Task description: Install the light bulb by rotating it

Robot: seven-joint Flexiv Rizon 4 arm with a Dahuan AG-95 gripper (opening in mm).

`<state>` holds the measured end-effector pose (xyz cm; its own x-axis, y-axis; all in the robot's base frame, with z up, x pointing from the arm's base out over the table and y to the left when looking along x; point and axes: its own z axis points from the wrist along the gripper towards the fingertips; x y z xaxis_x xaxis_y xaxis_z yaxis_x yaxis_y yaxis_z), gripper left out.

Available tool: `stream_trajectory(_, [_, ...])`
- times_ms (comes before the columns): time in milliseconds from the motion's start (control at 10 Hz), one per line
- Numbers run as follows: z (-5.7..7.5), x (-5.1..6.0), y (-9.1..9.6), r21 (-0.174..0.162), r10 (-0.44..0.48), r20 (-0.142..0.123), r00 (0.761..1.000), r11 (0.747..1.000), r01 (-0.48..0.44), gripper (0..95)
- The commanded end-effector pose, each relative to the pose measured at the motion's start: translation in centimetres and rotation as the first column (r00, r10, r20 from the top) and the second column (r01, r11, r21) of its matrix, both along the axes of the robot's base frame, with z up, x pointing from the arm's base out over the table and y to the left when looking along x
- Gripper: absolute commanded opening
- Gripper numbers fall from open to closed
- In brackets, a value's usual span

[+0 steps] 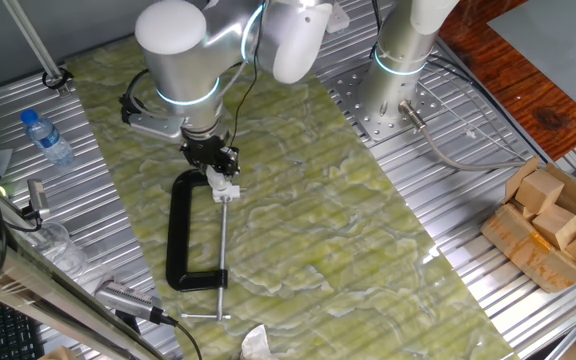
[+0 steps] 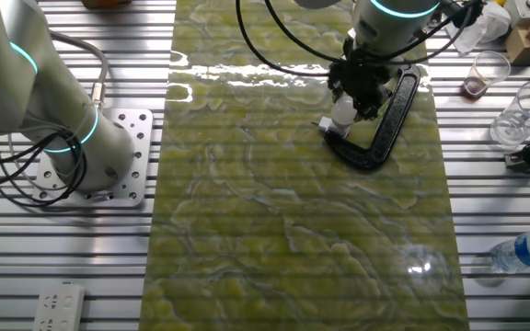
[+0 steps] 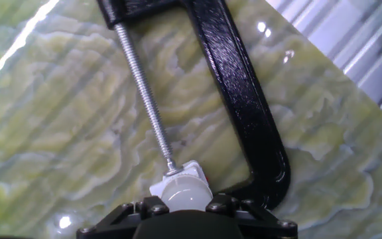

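The small white light bulb [image 3: 186,194] sits between my fingers at the bottom of the hand view, its tip against the white blocky socket [image 3: 192,171]. The socket is held at the end of the screw of a black C-clamp [image 3: 244,86] that lies flat on the green mat. My gripper [image 3: 186,208] is shut on the bulb, with a black finger on each side. In one fixed view my gripper [image 1: 218,162] points down at the clamp's top end [image 1: 183,230]. From the other fixed view the bulb [image 2: 343,112] shows white under my gripper [image 2: 357,92].
A clear bottle with a blue cap [image 1: 46,137] lies on the metal table left of the mat. A cardboard box of wooden blocks [image 1: 553,225] stands at the right. A second arm's base [image 1: 398,70] is bolted behind the mat. A plastic cup [image 2: 486,74] stands nearby.
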<state>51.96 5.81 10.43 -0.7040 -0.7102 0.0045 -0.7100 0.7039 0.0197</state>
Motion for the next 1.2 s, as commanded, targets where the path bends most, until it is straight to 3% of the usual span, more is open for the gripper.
stream_trajectory(100, [1.0,-0.1,0.1,-0.005,-0.043,-0.005,0.999,0.999,0.043,95.0])
stream_trajectory(200, [1.9,-0.1,0.0,-0.006,-0.107,-0.006,0.994,0.994,0.107,76.0])
stream_trajectory(400, [4.1,-0.3,0.0,-0.018,-0.256,-0.031,0.966,0.967,0.256,76.0])
stream_trajectory(500, [5.0,-0.5,0.1,-0.026,-0.339,-0.039,0.940,0.941,0.338,57.0])
stream_trajectory(600, [5.7,-0.7,0.1,-0.023,-0.438,-0.038,0.898,0.899,0.438,38.0])
stream_trajectory(700, [6.3,-0.9,0.1,-0.026,-0.516,-0.045,0.856,0.857,0.515,0.0])
stream_trajectory(800, [6.9,-1.1,0.2,-0.035,-0.567,-0.053,0.822,0.824,0.566,0.0])
stream_trajectory(1000, [7.9,-1.5,0.2,-0.044,-0.626,-0.062,0.777,0.780,0.624,0.0])
stream_trajectory(1200, [8.1,-1.9,0.0,-0.049,-0.641,-0.069,0.764,0.768,0.639,0.0])
